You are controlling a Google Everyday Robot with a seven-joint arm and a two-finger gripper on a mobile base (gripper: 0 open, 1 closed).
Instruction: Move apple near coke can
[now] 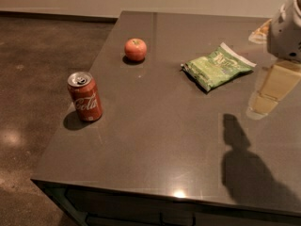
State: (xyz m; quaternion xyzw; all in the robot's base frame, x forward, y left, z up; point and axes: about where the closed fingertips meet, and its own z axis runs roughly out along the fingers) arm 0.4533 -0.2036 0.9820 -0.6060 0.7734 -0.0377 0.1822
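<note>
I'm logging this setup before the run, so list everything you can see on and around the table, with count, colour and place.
coke can: one, red with silver top, upright near the table's left edge
apple: one, red-orange, farther back than the can, apart from it
chip bag: one, green, lying flat right of centre
table: one, dark grey, glossy
floor: brown, left of the table
hand: one, cream and white, over the table's right side, away from apple and can

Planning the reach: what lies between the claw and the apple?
Camera view: a green bag sits between the claw, at the right edge, and the apple.
</note>
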